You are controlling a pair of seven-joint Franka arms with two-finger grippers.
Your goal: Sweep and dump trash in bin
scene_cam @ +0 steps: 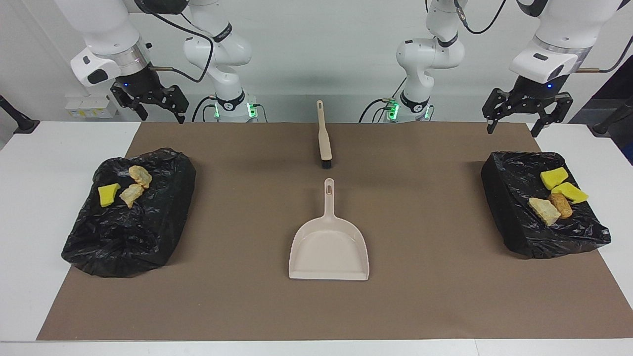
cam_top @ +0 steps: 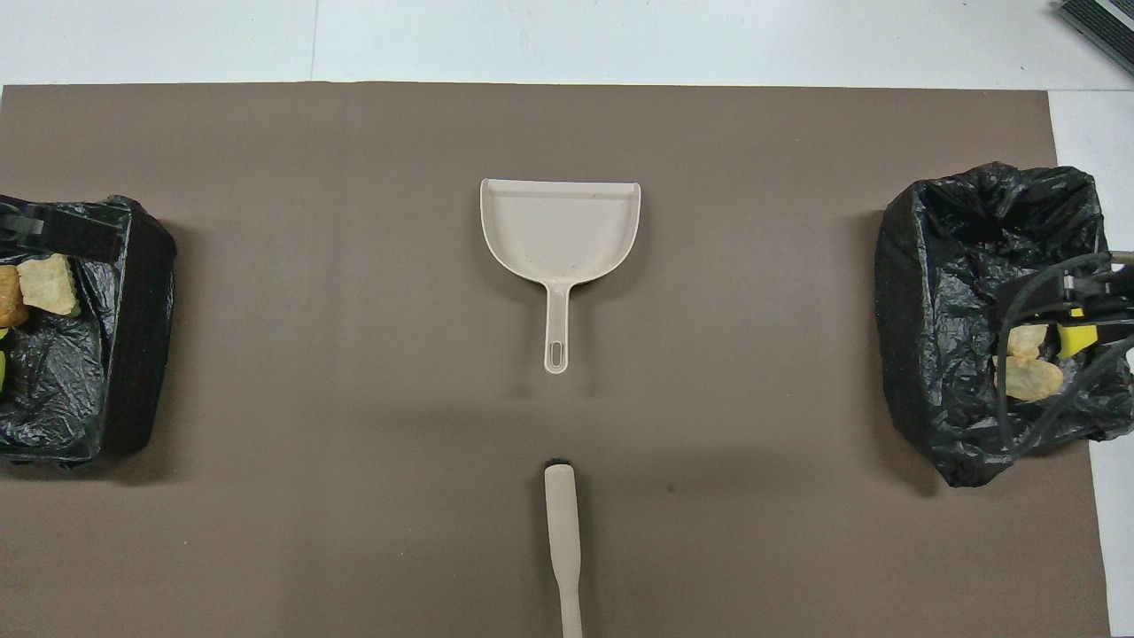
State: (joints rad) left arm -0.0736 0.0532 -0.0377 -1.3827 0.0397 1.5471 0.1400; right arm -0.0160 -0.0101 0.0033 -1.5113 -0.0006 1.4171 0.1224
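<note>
Trash point(scene_cam: 129, 186) split between two black-lined bins point(scene_cam: 163, 207) at either end of the desk point(scene_cam: 29, 198), dustpan point(scene_cam: 329, 247) and brush point(scene_cam: 324, 138) laid mid-mat, left gripper point(scene_cam: 526, 116) and right gripper point(scene_cam: 148, 101) raised, spread wide, nothing held.

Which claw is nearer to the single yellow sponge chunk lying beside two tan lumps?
Right. The right claw hangs open over the table edge by that bin, just above the yellow sponge chunk. The left claw hangs open at the left arm's end of the table.
</note>
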